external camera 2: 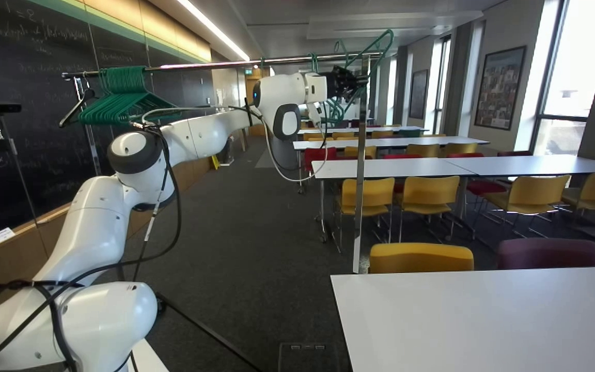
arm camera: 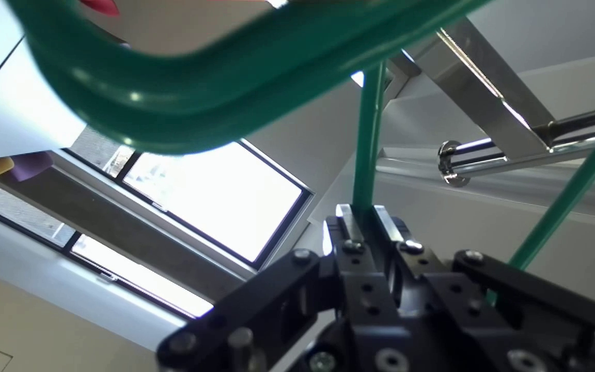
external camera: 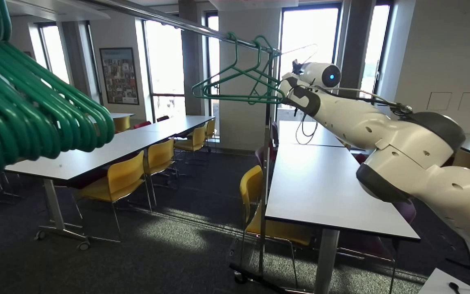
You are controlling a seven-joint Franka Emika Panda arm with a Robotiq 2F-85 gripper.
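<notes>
White tables [external camera 2: 483, 320] and yellow chairs [external camera: 125, 175] fill a room with tall windows [external camera: 310, 32] and, at the left of an exterior view, a blackboard [external camera 2: 49, 103]. A metal clothes rail [external camera 2: 204, 65] crosses the upper part of both exterior views. Low in the wrist view, the gripper [arm camera: 364, 222] is clamped on a bar of a green plastic hanger [arm camera: 368, 134], which runs upward from between its fingertips. That hanger tilts at the rail's end, upper right of centre in an exterior view; whether it bears on the rail cannot be told. Two other hangers [external camera: 239, 98] hang beside it. The step in hand looks like guiding the gripped hanger near the rail; the next move likely calls for letting it go on the rail, clear of its neighbours.
</notes>
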